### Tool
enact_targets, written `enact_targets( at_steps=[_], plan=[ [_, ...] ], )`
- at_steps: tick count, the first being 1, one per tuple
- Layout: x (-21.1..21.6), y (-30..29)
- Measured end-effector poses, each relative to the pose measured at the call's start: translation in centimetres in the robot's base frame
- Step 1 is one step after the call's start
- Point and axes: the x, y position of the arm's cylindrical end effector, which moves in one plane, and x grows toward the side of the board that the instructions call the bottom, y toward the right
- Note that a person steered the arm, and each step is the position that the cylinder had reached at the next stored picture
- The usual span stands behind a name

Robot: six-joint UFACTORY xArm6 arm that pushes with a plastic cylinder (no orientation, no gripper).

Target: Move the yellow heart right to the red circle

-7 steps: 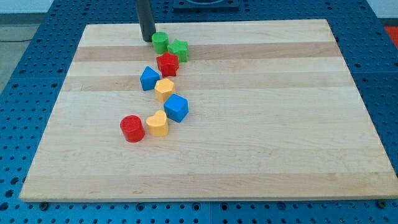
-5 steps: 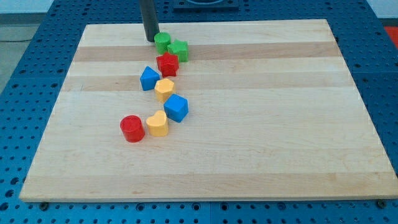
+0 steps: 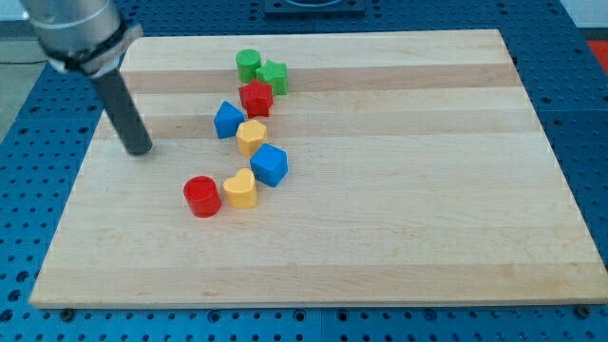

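The yellow heart lies left of the board's middle, just right of the red circle, almost touching it. My tip rests on the board to the upper left of the red circle, well apart from every block. The rod rises from it toward the view's top left.
A blue block touches the heart's upper right. Above it run a yellow block, a blue block, a red star-like block, a green star and a green cylinder. The wooden board sits on a blue perforated table.
My tip has moved from beside the green cylinder at the board's top down and left to the board's left part. The green cylinder has moved slightly right; no other block has moved.
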Motion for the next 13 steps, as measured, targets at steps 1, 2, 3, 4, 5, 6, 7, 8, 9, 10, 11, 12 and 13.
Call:
enact_targets(
  at_steps=[1,2,3,4,5,6,7,8,9,10,11,12,13],
  plan=[
    [5.5,0.0],
    [10.9,0.3],
    [13.9,5.0],
    [14.4,11.3],
    [12.6,16.1],
    [9.4,18.9],
    [5.7,17.6],
    [4.9,17.2],
    [4.5,17.2],
    [4.3,17.2],
    [4.3,19.6],
    [4.3,20.3],
    [4.0,19.9]
  ],
)
